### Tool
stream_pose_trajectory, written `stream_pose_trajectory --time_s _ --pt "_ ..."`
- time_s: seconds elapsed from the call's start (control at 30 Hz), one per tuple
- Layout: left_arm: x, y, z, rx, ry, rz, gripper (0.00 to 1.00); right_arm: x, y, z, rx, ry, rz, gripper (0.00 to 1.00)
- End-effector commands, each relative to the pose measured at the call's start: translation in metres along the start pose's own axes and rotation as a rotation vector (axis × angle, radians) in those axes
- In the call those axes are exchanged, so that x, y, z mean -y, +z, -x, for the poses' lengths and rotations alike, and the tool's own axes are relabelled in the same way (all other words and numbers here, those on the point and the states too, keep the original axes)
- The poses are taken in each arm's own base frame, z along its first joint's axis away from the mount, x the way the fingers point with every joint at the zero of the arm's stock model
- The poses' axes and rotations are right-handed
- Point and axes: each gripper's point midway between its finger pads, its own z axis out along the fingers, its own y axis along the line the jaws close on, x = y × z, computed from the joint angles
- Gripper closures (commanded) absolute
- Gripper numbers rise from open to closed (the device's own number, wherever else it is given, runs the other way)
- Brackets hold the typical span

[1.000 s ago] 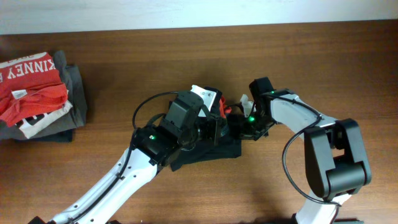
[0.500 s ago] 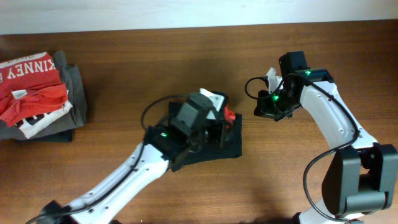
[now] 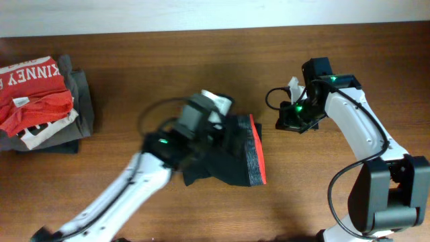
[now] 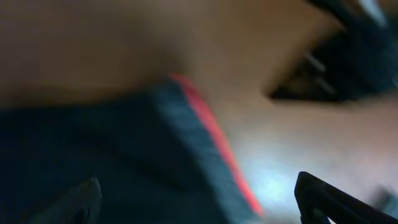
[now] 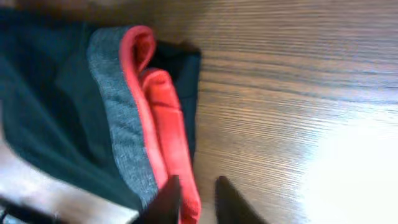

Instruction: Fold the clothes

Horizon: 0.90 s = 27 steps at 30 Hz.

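The clothes [image 3: 228,158], black pants folded into a small bundle, lie mid-table with the grey waistband [image 3: 253,153] and its red trim along the right side. My left gripper [image 3: 225,134] hovers over the bundle, blurred by motion. In the left wrist view its fingers [image 4: 329,199] stand wide apart at the frame's lower corners, with the pants [image 4: 93,155] below and nothing between them. My right gripper [image 3: 283,124] hangs over bare wood to the right of the pants, apart from them. Its fingers [image 5: 169,200] show a narrow gap, with the red trim [image 5: 168,130] beyond them.
A red T-shirt with white lettering [image 3: 30,94] lies on folded grey garments [image 3: 79,101] at the far left. The wooden table [image 3: 336,40] ends at a white wall along the back.
My left gripper has opened wide and let go of the pants, whose waistband now lies flat on the right. My right gripper left the pants, moved up and right, and parted slightly.
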Motion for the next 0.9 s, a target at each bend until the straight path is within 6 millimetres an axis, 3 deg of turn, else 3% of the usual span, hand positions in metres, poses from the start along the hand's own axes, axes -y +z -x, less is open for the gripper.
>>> stream_pose_trajectory --time_s 0.0,0.13,0.4,0.7,0.77,0.87 --pt "-0.060 -0.025 0.027 0.093 -0.053 0.205 0.01 -0.026 -0.003 -0.002 -0.004 -0.096 0.138 0.64" --pt "-0.098 -0.021 0.007 0.002 -0.132 0.279 0.01 -0.033 0.006 0.001 -0.002 -0.141 0.120 0.44" --pt "-0.118 0.005 -0.033 -0.172 -0.176 0.325 0.01 -0.040 0.044 0.016 -0.007 -0.190 0.127 0.42" --pt "-0.121 0.008 -0.040 -0.202 -0.183 0.333 0.01 -0.038 0.086 0.027 -0.024 -0.214 0.137 0.42" --pt "-0.121 0.008 -0.042 -0.211 -0.185 0.335 0.01 -0.045 0.090 0.028 -0.023 -0.228 0.159 0.51" --pt "-0.122 0.006 -0.048 -0.234 -0.189 0.341 0.01 -0.056 0.088 0.030 -0.008 -0.260 0.199 0.77"
